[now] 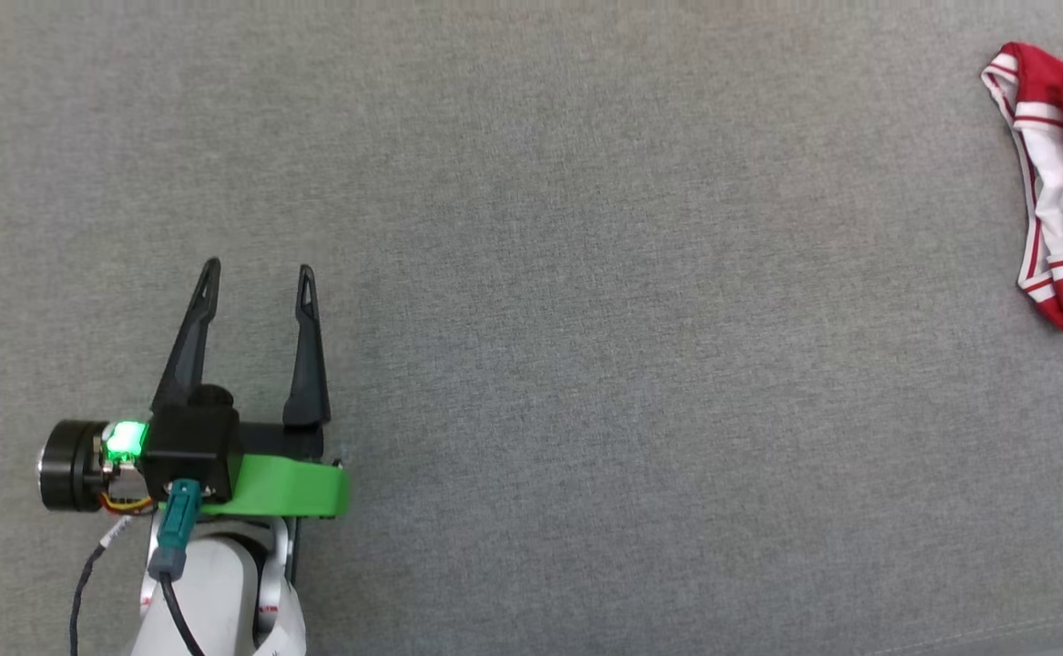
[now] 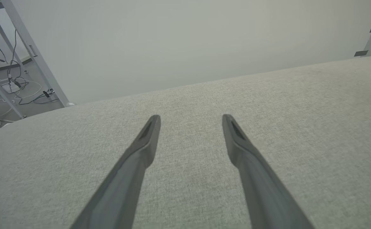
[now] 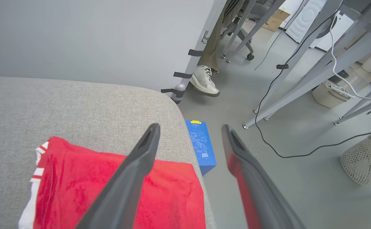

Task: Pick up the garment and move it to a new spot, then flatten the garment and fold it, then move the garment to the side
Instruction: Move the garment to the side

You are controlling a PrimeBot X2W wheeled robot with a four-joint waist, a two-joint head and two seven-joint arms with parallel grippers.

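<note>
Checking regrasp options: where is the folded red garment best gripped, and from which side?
Probably the garment's edge by the table's rim, from above with the open right gripper over it; folded flat, its middle gives nothing to pinch.

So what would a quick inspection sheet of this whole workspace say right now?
Surface: grey fabric table, bare apart from the shirt.
Job's things: red and white shirt, lying at the table's right edge near a corner.
Clutter: blue box on the floor by that corner.
Grippers: left gripper open over bare table; right gripper open above the shirt, holding nothing.
Cables: black cable across the floor; loose wires by a metal frame.
Surroundings: grey wall, baskets, a person's shoe.
</note>
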